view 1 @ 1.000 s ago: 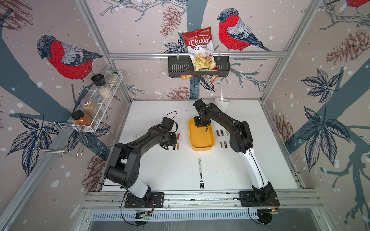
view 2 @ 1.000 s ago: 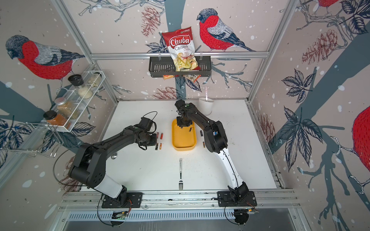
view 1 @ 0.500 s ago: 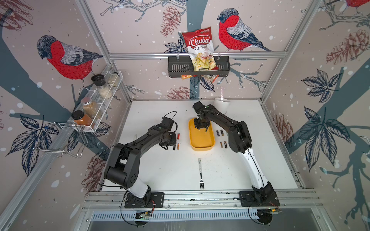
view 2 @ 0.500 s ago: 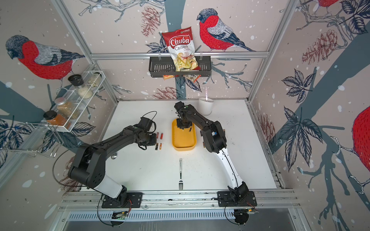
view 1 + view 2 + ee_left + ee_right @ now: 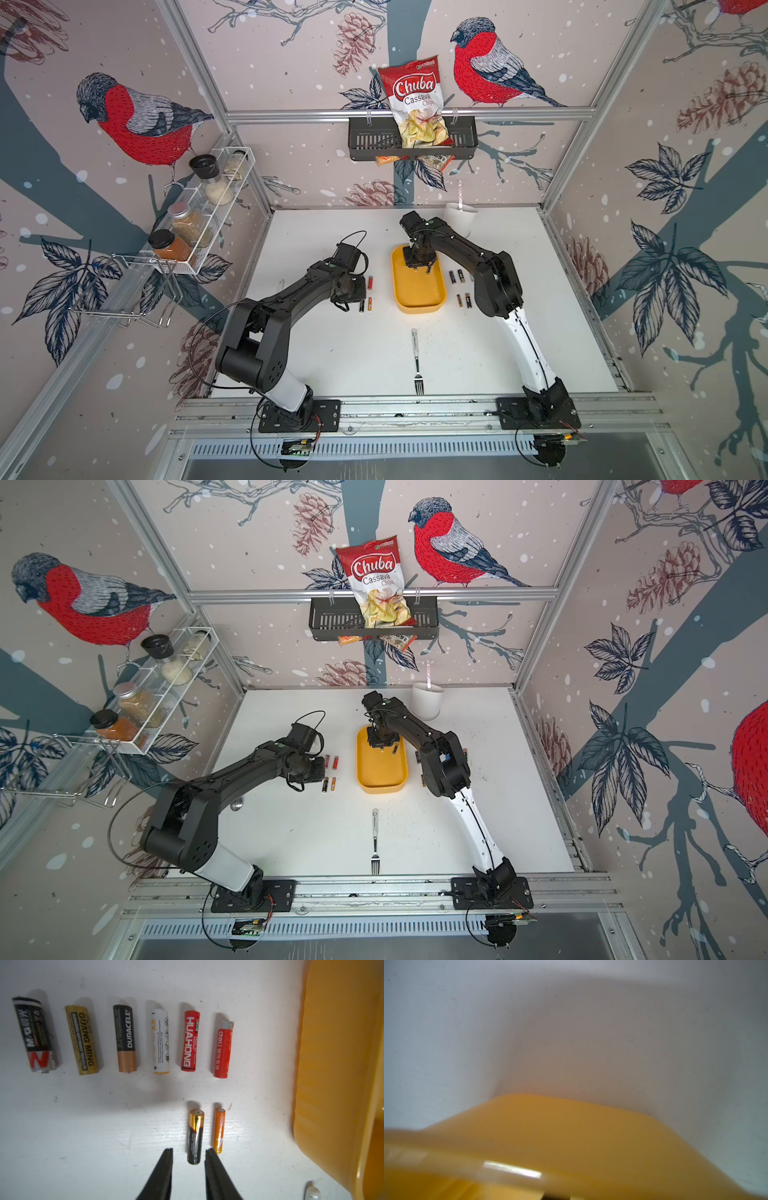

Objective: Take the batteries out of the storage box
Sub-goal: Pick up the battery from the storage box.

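Observation:
The yellow storage box [image 5: 417,291] [image 5: 380,771] lies mid-table. My right gripper [image 5: 419,264] [image 5: 382,742] reaches down into its far end and is shut; the box rim [image 5: 571,1136] hides its fingers and whatever may be between them. One dark battery [image 5: 428,268] lies in the box beside it. More batteries lie on the table left [image 5: 371,282] and right [image 5: 456,276] of the box. My left gripper [image 5: 189,1150] is open, its fingertips either side of the end of a black-and-gold battery [image 5: 195,1136], not touching it. An orange battery [image 5: 219,1130] lies alongside. Beyond is a row of several batteries [image 5: 125,1038].
A silver fork [image 5: 417,361] lies nearer the front edge. A white cup [image 5: 426,700] stands at the back right behind the right arm. A black wall basket [image 5: 365,143] with a chips bag hangs on the back wall, a spice rack [image 5: 199,212] on the left wall.
The right gripper has closed its jaws at the far end of the box and shifted slightly there. The left arm has stayed still.

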Controlling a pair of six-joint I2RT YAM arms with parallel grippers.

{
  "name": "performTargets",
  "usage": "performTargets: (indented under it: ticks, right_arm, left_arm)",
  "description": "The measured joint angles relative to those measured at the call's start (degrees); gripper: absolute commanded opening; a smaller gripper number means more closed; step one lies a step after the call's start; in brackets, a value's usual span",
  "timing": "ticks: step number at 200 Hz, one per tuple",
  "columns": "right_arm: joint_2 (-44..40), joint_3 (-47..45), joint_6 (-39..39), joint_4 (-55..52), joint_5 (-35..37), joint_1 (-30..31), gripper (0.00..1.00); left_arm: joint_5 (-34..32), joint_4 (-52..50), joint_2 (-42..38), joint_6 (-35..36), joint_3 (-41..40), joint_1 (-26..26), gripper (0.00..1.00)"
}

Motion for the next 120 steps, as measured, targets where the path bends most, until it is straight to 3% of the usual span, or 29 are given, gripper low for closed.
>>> performTargets:
  ticks: [79,120]
  right_arm:
    - [-5.31,-1.11,-0.04,-1.42,-0.68,0.04,0.17]
    - [-11.19,-6.82,0.02,-1.44,-1.11,-0.39,0.17]
  left_arm:
    - [-0.02,-0.02,0.09,0.02,2.21,0.00,0.31]
    - [0.00,-0.02,1.18,0.90,3.85,0.00,0.32]
